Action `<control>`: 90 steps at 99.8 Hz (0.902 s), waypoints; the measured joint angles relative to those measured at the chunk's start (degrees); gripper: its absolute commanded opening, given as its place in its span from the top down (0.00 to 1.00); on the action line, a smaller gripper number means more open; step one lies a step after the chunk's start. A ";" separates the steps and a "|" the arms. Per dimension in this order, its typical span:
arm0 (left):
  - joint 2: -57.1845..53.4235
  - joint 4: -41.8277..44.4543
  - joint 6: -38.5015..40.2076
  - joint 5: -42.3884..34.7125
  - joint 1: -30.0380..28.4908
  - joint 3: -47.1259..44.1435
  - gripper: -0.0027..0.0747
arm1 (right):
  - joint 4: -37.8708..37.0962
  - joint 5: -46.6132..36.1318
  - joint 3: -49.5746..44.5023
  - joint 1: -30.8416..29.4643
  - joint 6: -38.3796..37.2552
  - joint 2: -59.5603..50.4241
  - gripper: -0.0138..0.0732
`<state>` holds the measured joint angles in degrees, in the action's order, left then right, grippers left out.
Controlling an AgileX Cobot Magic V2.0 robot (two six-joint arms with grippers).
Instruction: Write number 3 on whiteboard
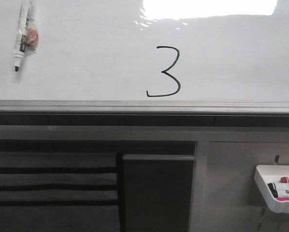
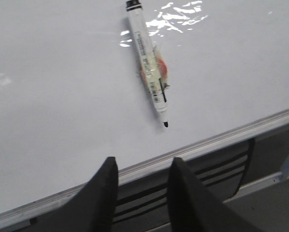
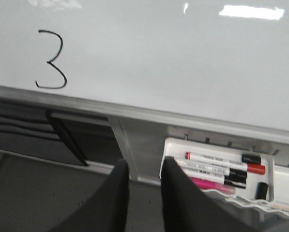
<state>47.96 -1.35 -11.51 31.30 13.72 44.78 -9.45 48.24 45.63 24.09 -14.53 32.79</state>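
Observation:
A thin black number 3 (image 1: 163,71) with a flat bottom stroke stands on the large glossy whiteboard (image 1: 86,58), just above its grey edge rail (image 1: 134,105). It also shows in the right wrist view (image 3: 51,60). A black marker (image 1: 22,36), uncapped, tip down, hangs on the board at the upper left; it shows in the left wrist view (image 2: 149,63) too. My left gripper (image 2: 143,164) is open and empty, below the board's rail (image 2: 221,137). My right gripper (image 3: 143,166) is open and empty, low by the marker tray. Neither gripper shows in the front view.
A small white tray (image 1: 275,191) of markers hangs at the lower right under the board; in the right wrist view (image 3: 217,166) it holds red, black and pink markers. A dark panel (image 1: 156,193) and striped grey panel (image 1: 52,186) sit below the rail. Bright light glares on the board (image 1: 209,7).

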 measured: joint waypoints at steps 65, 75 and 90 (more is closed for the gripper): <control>-13.22 -4.09 2.60 -20.74 0.00 -23.97 0.99 | -8.69 -14.27 -12.11 0.00 -0.53 -14.42 0.92; -13.22 -4.13 2.60 -20.74 0.00 -25.08 0.99 | -8.69 -14.39 -12.11 0.00 -0.53 -14.42 0.92; -15.64 -4.13 2.60 -21.18 0.00 -26.28 0.99 | -8.82 -14.39 -12.11 0.00 -0.53 -14.42 0.92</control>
<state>32.32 -5.48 -8.91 10.12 13.72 18.50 -18.27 33.85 33.52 24.09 -15.06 18.38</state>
